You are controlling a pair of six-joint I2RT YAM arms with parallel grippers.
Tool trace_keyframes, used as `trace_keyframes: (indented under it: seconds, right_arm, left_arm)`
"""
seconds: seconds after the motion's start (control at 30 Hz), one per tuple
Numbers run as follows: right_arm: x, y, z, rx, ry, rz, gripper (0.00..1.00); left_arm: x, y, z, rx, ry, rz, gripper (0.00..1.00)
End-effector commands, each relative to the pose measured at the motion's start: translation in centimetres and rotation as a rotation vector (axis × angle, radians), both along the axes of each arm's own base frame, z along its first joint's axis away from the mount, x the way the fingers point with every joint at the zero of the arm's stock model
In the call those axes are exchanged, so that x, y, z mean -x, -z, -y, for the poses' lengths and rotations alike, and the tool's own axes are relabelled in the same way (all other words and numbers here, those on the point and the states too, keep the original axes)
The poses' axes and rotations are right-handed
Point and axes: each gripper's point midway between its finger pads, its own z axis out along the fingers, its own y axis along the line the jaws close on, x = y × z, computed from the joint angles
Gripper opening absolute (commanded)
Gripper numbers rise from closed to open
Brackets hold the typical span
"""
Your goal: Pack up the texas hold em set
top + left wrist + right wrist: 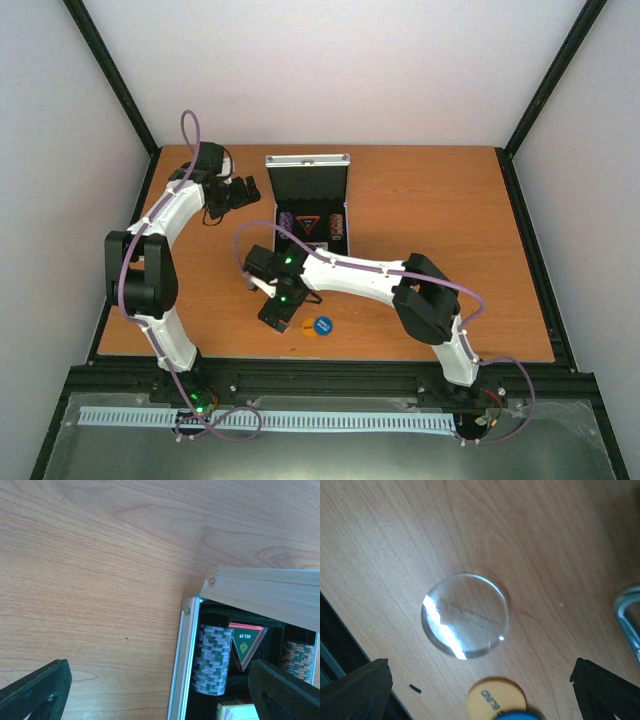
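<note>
Here, clear disc (pixel 465 616) lies below right gripper (pixel 479 680).

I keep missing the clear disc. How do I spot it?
Find the open silver case on the table. In front of it, under the right hand, lies the clear disc. It's glassy; the orange disc and blue disc beside it aren't.

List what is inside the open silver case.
Inside the case: a green-and-white chip stack, a green triangle with a red border, an orange-toned chip stack and a box corner, likely the deck. The lid and a finger of the left end effector hide the rest.
</note>
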Motion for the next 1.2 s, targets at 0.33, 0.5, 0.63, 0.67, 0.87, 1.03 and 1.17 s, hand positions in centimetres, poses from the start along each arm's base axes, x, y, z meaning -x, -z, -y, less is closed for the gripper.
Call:
trace_keyframes:
  seconds: [0.33, 0.5, 0.63, 0.67, 0.87, 1.03, 1.17]
  right_arm:
    - [1.9, 4.0, -2.0, 0.045, -0.092, -0.069, 1.0]
    - [1.8, 5.8, -1.6, 0.085, -0.1, -0.065, 1.0]
    - [1.5, 6.2, -1.5, 0.101, -0.099, -0.036, 0.99]
    - [1.4, 6.2, -1.5, 0.104, -0.098, -0.03, 0.98]
    - [1.9, 7.1, -1.0, 0.133, -0.088, -0.052, 0.72]
    - [1.9, 6.9, -0.5, 0.147, -0.085, -0.047, 0.58]
    - [1.2, 6.2, -0.1, 0.169, -0.084, -0.004, 0.5]
  left_arm:
    - [0.5, -1.7, -0.6, -0.017, -0.016, 0.017, 1.0]
    - [0.2, -1.4, -0.6, -0.02, -0.014, 0.013, 1.0]
    - [0.0, -1.4, -0.5, -0.021, -0.008, 0.011, 1.0]
    - [0.0, -1.2, -0.6, -0.022, -0.009, 0.009, 1.0]
    - [0.1, -0.9, -0.5, -0.021, -0.004, 0.002, 1.0]
    - [0.3, -0.6, -0.5, -0.022, -0.001, -0.006, 1.0]
    - [0.4, -0.6, -0.5, -0.023, 0.001, -0.007, 1.0]
